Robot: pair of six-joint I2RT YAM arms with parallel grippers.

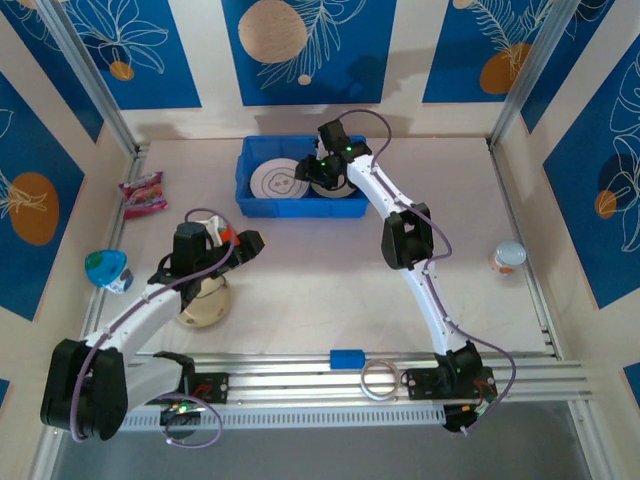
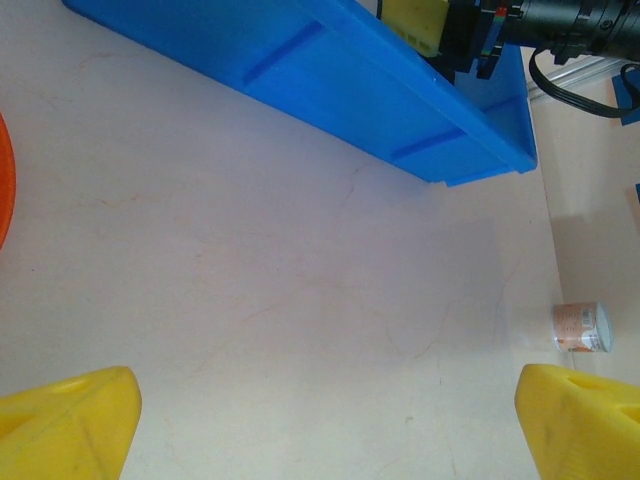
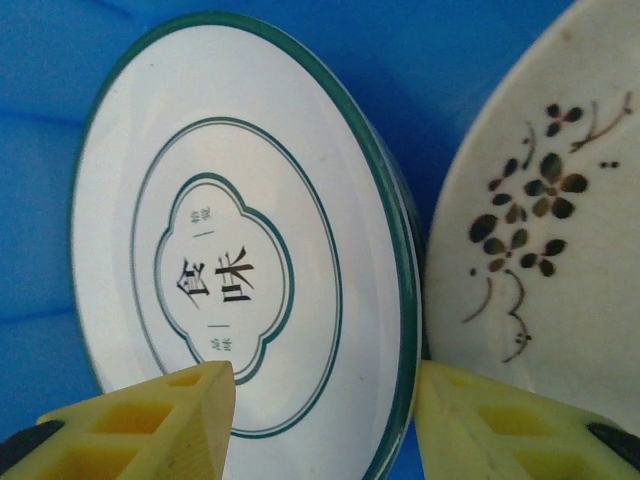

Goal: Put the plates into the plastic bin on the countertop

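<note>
Placing: right gripper (image 3: 325, 420) straddles a plate (image 3: 240, 230) inside the bin (image 1: 300, 210), hold unclear; left gripper (image 2: 325, 425) outside gapes wide. Next: lift clear.

Seeing left arm (image 1: 150, 298) held low, reaching forward-right from base. Reading left end effector (image 1: 240, 243) as spread wide, yellow fingers (image 2: 65, 425) out at the wrist view's bottom corners. Seeing right arm (image 1: 405, 240) stretched far forward-left, wrist pitched down. Reading right end effector (image 1: 326, 172) as partly spread, right fingers (image 3: 150, 425) level with each other.
</note>
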